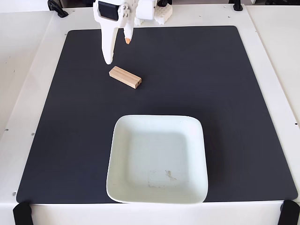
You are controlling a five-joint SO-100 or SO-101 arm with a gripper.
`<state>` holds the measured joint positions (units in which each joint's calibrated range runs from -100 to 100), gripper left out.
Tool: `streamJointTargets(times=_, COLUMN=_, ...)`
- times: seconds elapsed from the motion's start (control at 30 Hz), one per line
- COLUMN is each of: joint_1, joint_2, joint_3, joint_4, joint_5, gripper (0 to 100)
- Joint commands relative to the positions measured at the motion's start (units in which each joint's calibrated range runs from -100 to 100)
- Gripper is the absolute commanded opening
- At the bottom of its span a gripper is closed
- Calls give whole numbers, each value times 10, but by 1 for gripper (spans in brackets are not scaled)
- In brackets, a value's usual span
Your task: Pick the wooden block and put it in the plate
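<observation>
fingers (117, 50) spread wide and empty at 11 o'clock of the wooden block (125, 77), positioned for straddling it; plate (123, 123) waits at 5 o'clock.

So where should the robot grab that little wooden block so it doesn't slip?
Probably across the middle of the wooden block, coming straight down from above. It lies flat on the black mat, angled in the fixed view, with two long straight sides for the fingers to pinch. The gripper looks open just behind it and would need turning to line up. The plate sits clear of it.
</observation>
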<state>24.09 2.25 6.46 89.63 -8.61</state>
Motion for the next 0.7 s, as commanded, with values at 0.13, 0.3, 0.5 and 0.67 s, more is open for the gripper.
streamJointTargets(times=0.13, joint_1=0, joint_2=88, joint_3=-47, joint_4=4, joint_5=-4, gripper=35)
streamJointTargets(times=0.3, joint_1=-17, joint_2=127, joint_3=-46, joint_4=6, joint_5=-4, gripper=35)
streamJointTargets(times=0.5, joint_1=-27, joint_2=175, joint_3=-51, joint_4=0, joint_5=-4, gripper=35)
streamJointTargets(times=0.67, joint_1=-27, joint_2=205, joint_3=-55, joint_4=-1, joint_5=-4, gripper=35)
